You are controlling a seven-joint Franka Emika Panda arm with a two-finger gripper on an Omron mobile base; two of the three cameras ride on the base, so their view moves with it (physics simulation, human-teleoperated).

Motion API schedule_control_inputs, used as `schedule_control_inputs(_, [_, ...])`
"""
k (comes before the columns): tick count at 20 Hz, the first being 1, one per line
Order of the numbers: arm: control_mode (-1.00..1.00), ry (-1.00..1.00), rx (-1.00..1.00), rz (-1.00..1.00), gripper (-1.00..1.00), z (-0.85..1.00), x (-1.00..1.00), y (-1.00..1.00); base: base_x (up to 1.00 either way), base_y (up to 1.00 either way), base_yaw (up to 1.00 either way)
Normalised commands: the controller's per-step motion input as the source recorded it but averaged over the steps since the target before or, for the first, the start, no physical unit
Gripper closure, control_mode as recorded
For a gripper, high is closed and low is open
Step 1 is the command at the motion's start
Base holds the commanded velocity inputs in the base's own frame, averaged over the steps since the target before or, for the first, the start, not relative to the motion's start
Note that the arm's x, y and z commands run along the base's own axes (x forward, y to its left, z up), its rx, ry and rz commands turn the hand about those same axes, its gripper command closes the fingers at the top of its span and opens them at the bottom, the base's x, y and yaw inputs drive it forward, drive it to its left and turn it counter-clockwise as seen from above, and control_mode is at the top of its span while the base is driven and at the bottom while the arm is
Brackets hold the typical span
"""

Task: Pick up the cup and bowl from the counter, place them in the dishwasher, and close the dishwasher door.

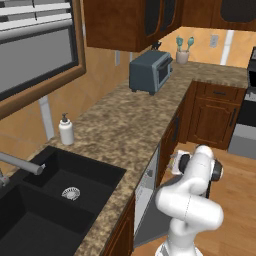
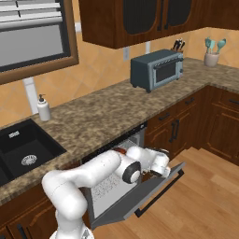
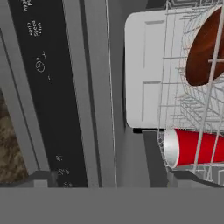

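Cup (image 3: 197, 148) stands upright in the wire rack (image 3: 192, 105) at lower right of the hand view, bowl (image 3: 205, 48) upper right. Dishwasher door (image 2: 140, 196) hangs partly open, lower centre of the right base view, below the counter (image 2: 107, 112). Claw's spread cannot be told.

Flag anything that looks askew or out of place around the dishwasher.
The small red cup stands upright in the silvery wire rack. The dark reddish-brown bowl sits tilted on edge beside it. The flat dark grey dishwasher door hangs partly open. Nothing looks spilled or damaged.
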Motion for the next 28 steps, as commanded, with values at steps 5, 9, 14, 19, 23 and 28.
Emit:
schedule_control_inputs(5, [-1.00,0.03,-0.28,0.02,-1.00,0.82,-1.00,-0.03,0.00,0.00,0.00])
schedule_control_inputs(9, [-1.00,-0.04,-0.36,0.05,-1.00,0.95,-1.00,0.00,0.00,0.00,0.00])
schedule_control_inputs(14, [-1.00,-0.20,-0.31,0.02,-1.00,0.79,-1.00,-0.11,0.00,0.00,0.00])
schedule_control_inputs(19, [-1.00,-0.31,-0.22,0.01,-1.00,0.40,-1.00,-0.49,0.00,0.00,0.00])
schedule_control_inputs(23, [-1.00,-0.10,-0.03,0.00,-1.00,0.71,-1.00,-0.55,0.00,0.00,0.00])
schedule_control_inputs(28, [-1.00,0.05,0.08,0.00,-1.00,0.40,-1.00,-0.75,0.00,0.00,0.00])
